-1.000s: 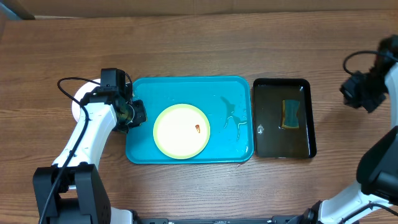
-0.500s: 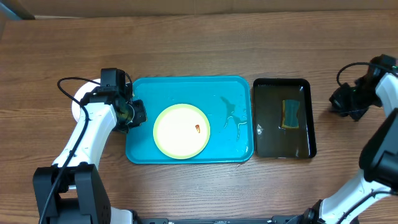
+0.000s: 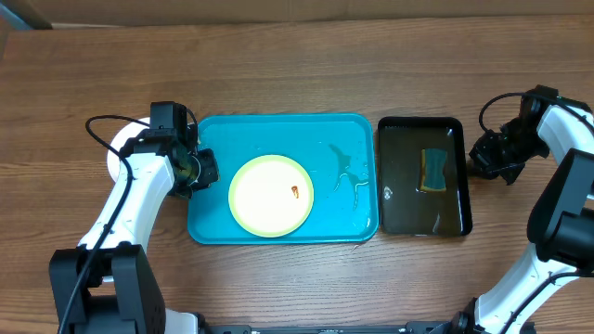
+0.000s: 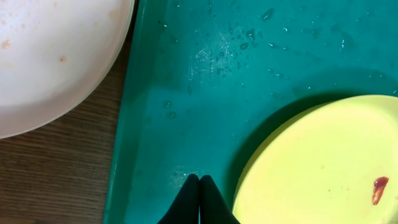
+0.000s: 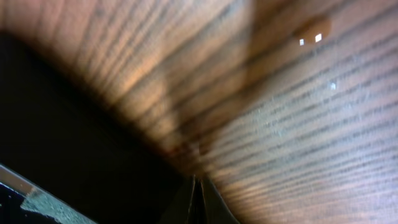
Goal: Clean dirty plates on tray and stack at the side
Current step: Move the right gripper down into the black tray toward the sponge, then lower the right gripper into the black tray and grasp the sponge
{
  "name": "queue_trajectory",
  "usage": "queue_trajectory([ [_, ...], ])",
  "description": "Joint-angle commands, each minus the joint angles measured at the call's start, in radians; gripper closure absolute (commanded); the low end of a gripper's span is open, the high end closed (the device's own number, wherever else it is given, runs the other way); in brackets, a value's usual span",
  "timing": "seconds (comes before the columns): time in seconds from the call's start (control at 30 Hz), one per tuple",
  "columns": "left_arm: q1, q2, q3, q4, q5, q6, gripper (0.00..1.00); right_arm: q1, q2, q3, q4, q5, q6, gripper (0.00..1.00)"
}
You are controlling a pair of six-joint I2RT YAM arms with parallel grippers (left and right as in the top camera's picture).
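Left claw (image 4: pixel 198 180), pinched closed, hangs over the left end of the blue tray (image 3: pixel 278 125) beside the smeared yellow-green plate (image 3: pixel 271 195) lying on it, while the right claw (image 5: pixel 198 183), likewise closed, hovers above the table (image 3: pixel 278 56) right of the black tray (image 3: pixel 401 215).

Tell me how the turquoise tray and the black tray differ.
The turquoise tray is larger and wider; the black tray is narrower. The turquoise tray holds a yellow-green plate with an orange smear, plus water droplets; the black tray holds a sponge in what looks like shallow liquid. Both are rectangular with rounded corners and raised rims, lying side by side on the wooden table.
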Motion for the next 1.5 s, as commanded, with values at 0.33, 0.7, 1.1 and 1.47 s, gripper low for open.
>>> queue_trajectory([
  [0.33, -0.006, 0.008, -0.01, -0.004, 0.011, 0.022, 0.96, -0.001, 0.002, -0.073, 0.053, -0.01, 0.007, 0.96],
  [0.7, -0.007, 0.008, -0.01, -0.004, 0.011, 0.022, 0.96, 0.05, 0.002, -0.08, 0.045, -0.043, -0.006, 0.96],
  [1.1, -0.006, 0.008, -0.01, -0.004, 0.011, 0.023, 0.93, 0.047, 0.001, -0.035, 0.032, -0.039, -0.024, 0.94],
  [1.47, -0.015, 0.008, -0.01, -0.041, 0.011, 0.053, 0.61, 0.023, -0.001, 0.443, -0.426, 0.003, -0.088, 0.7],
])
